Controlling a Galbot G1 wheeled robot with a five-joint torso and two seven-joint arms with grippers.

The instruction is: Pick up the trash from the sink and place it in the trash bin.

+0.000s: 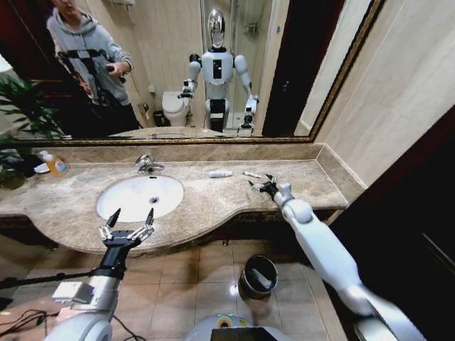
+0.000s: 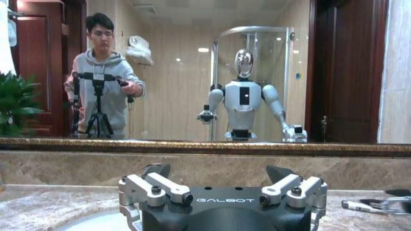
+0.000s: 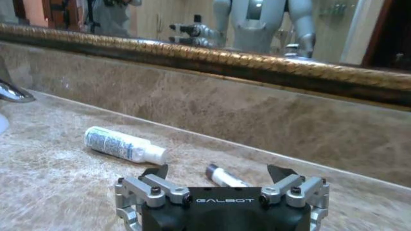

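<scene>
left gripper (image 1: pixel 131 222): hovers at the front edge of the table, just before the sink, fingers (image 1: pixel 114 216) spread apart and holding nothing; in the left wrist view its fingers (image 2: pixel 156 170) stand apart too, pointing toward the mirror
right gripper (image 1: pixel 264 185): reached out over the right part of the table, low over the marble, fingers (image 3: pixel 155 172) apart with nothing between them; in the right wrist view they frame a small tube lying just ahead
sink (image 1: pixel 117 207): white oval basin set in the beige marble table (image 1: pixel 213 202), chrome faucet (image 1: pixel 148 165) behind it; the bowl looks bare apart from its drain
trash, white tube (image 1: pixel 220 173): lies on its side on the table right of the sink, near the back wall, well apart from the basin; in the right wrist view it (image 3: pixel 124 145) shows a printed label and a white cap
trash, small tube (image 1: pixel 252 174): lies on the table just beyond the right gripper's fingers; its dark-tipped end (image 3: pixel 223 176) sits between the fingertips in the right wrist view, not touched as far as can be seen
trash bin (image 1: pixel 258 275): dark round bin with shiny rim on the tiled floor below the table's front edge, between the two arms; something pale lies inside it
orange-yellow bottle (image 1: pixel 56 165): stands at the far left of the table, by a green plant (image 1: pixel 25 114)
</scene>
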